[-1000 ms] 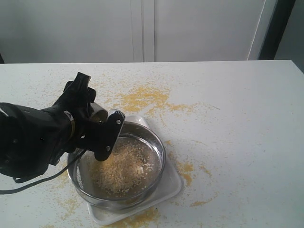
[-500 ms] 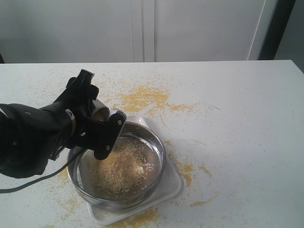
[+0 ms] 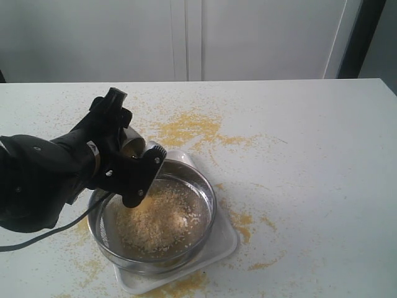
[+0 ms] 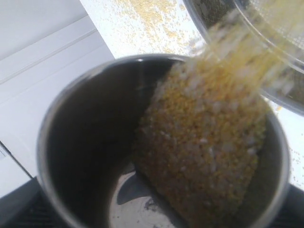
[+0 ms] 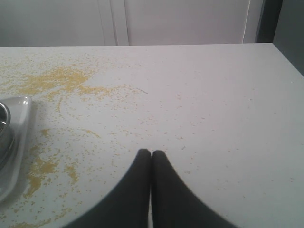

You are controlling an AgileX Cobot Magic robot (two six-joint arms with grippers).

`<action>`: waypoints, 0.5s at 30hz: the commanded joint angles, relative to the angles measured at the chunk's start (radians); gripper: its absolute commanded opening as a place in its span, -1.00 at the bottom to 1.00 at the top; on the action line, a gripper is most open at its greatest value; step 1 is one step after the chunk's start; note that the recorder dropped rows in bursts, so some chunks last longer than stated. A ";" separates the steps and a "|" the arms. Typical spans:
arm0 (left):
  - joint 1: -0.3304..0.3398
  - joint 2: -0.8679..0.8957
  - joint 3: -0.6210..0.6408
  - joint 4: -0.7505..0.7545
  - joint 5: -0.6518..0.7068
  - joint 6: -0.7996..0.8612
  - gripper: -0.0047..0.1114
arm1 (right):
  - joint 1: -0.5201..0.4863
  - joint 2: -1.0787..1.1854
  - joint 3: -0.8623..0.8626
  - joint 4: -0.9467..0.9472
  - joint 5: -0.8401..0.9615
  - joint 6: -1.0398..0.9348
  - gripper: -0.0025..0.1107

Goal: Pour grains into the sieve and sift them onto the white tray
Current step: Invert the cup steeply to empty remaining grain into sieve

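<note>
My left gripper is shut on a small steel cup, tilted over the back left rim of the sieve. In the left wrist view the cup fills the frame, and yellow and pale grains slide over its lip in a blurred stream towards the sieve. A mound of grains lies on the mesh. The sieve rests on the white tray. My right gripper is shut on nothing, low over the bare table right of the tray; the exterior view does not show it.
Spilled yellow meal is scattered over the white table behind the sieve, with smaller patches to the tray's right and along its front edge. White cabinet doors stand behind the table.
The left gripper has lifted a little and moved back with the cup, tipping it further. The mound of grains in the sieve has grown.
</note>
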 commanded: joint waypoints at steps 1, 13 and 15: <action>-0.007 -0.015 -0.006 0.028 0.018 -0.004 -0.92 | 0.002 -0.006 0.006 -0.007 -0.009 0.003 -0.96; -0.007 -0.015 -0.006 0.033 0.017 -0.004 -0.92 | 0.002 -0.006 0.006 -0.007 -0.009 0.003 -0.96; -0.007 -0.015 -0.006 0.044 0.025 -0.004 -0.92 | 0.002 -0.006 0.006 -0.007 -0.009 0.003 -0.96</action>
